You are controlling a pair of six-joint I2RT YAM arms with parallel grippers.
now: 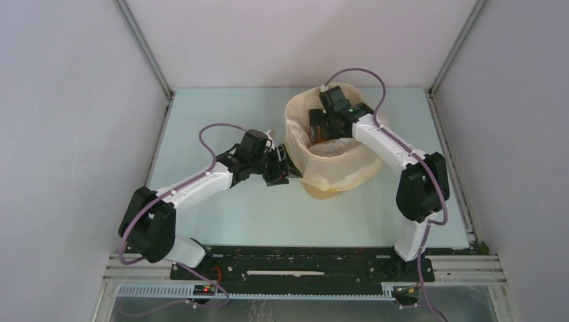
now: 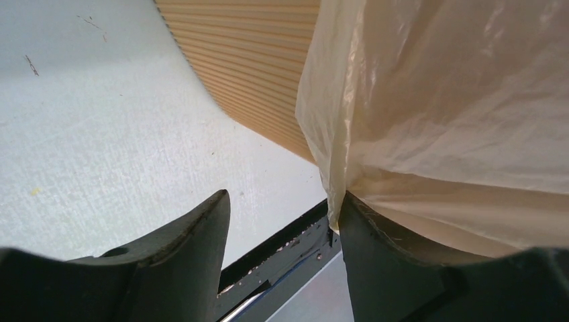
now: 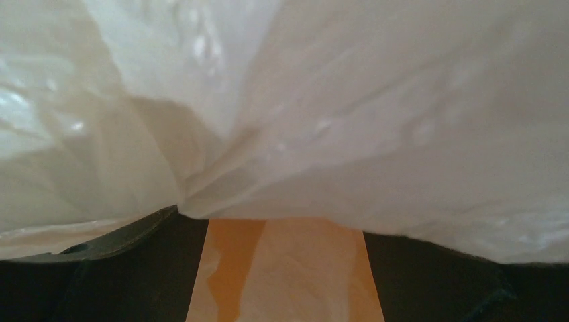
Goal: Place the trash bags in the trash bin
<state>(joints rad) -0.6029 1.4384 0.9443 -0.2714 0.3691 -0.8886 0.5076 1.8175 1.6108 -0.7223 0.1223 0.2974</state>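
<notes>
Where the table (image 1: 221,114) lies bare on the left, the left gripper (image 1: 287,169) reaches in low and meets the bin's left side. Its jaws are parted with nothing between them; the wrist view shows only table and a dark edge in the gap. Its right finger (image 2: 382,255) touches the hanging hem of the bag (image 1: 298,127), a pale translucent film folded over the rim and down the ribbed wall.

The bin (image 1: 332,190) stands upright at mid-table, slightly right of centre, lined by that bag, with its orange base showing below the film.

From the right, the right gripper (image 1: 322,126) dips inside the bin's mouth. Its jaws stand wide apart, with film-lined orange wall showing between them. Crumpled film fills the blurred view above its fingers (image 3: 114,248) and seems to rest on them rather than be pinched.
</notes>
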